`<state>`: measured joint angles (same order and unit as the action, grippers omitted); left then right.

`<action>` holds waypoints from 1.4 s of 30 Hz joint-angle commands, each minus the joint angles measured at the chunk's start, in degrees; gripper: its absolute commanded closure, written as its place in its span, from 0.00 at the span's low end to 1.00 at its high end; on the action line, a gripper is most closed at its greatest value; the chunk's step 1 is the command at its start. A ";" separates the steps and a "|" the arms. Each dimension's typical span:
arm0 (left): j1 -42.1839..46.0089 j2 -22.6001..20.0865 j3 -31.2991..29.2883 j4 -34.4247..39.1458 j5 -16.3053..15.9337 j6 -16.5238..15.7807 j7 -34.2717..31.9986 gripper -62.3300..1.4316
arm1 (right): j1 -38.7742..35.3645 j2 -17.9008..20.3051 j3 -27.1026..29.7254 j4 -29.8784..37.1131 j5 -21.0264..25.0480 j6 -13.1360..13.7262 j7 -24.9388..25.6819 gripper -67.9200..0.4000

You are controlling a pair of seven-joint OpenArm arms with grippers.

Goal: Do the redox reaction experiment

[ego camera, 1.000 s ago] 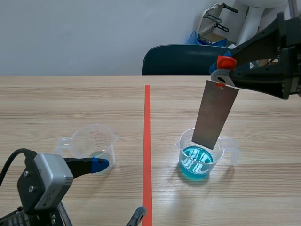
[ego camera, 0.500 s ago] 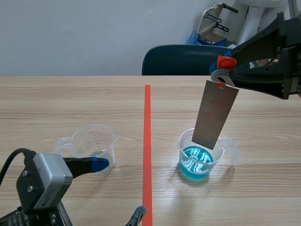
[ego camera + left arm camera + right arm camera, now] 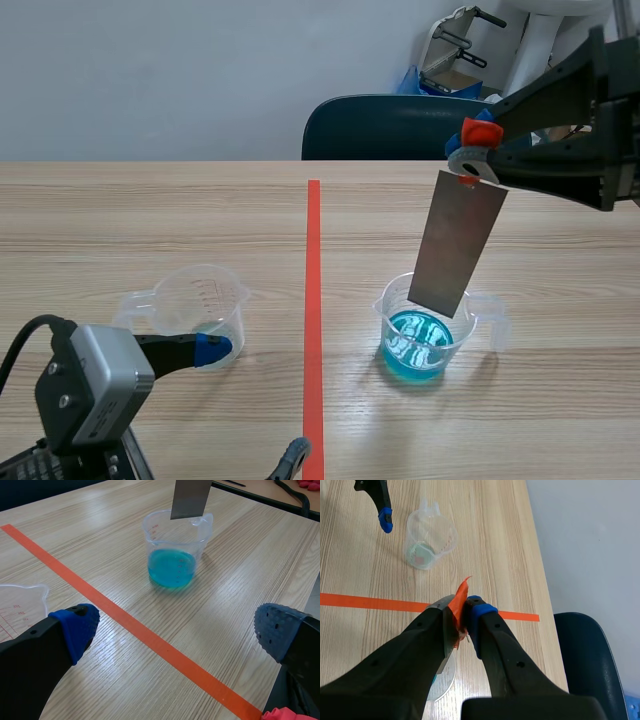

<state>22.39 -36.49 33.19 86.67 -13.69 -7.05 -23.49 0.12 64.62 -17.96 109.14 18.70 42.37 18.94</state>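
Pale wooden table (image 3: 150,220) carries a beaker of blue liquid (image 3: 420,340). A thin metal plate (image 3: 458,245) hangs over it, clamped at its top edge by the right jaws. It is probably stiff, light and slick, so that edge suits holding. Left jaws stand open.

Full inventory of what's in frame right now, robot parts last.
blue beaker: 1, clear with blue liquid, right of the tape line.
second beaker: 1, clear, left of the tape line.
metal plate: 1, grey, hanging over the blue beaker, lower edge about at its rim.
table: 1, light wood.
chair: 1, dark blue, behind the table.
left gripper: 1, black, blue pads, open, low beside the second beaker.
right gripper: 1, black, raised, shut on the metal plate.
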 commanded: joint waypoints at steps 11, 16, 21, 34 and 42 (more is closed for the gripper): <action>0.46 0.42 -0.07 0.66 -0.11 0.04 -0.98 0.00 | -0.46 -3.41 1.18 -0.72 -4.00 0.35 0.44 0.98; 0.46 0.42 -0.07 0.66 -0.11 0.04 -0.98 0.00 | -0.48 -8.09 1.11 -4.02 -8.02 0.35 0.48 0.98; 0.46 0.42 -0.07 0.66 -0.11 0.04 -0.98 0.00 | -0.48 -13.07 0.90 -7.80 -14.16 0.35 1.03 0.98; 0.46 0.42 -0.07 0.66 -0.11 0.04 -0.98 0.00 | -0.44 -21.27 -1.36 -19.78 -24.30 0.35 9.66 0.98; 0.46 0.42 -0.07 0.66 -0.09 0.04 -0.98 0.00 | -0.44 -22.10 -1.36 -21.64 -26.03 0.35 10.93 0.98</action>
<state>22.39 -36.49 33.19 86.67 -13.67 -7.05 -23.46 -0.80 41.67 -19.46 87.00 -7.09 41.80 29.98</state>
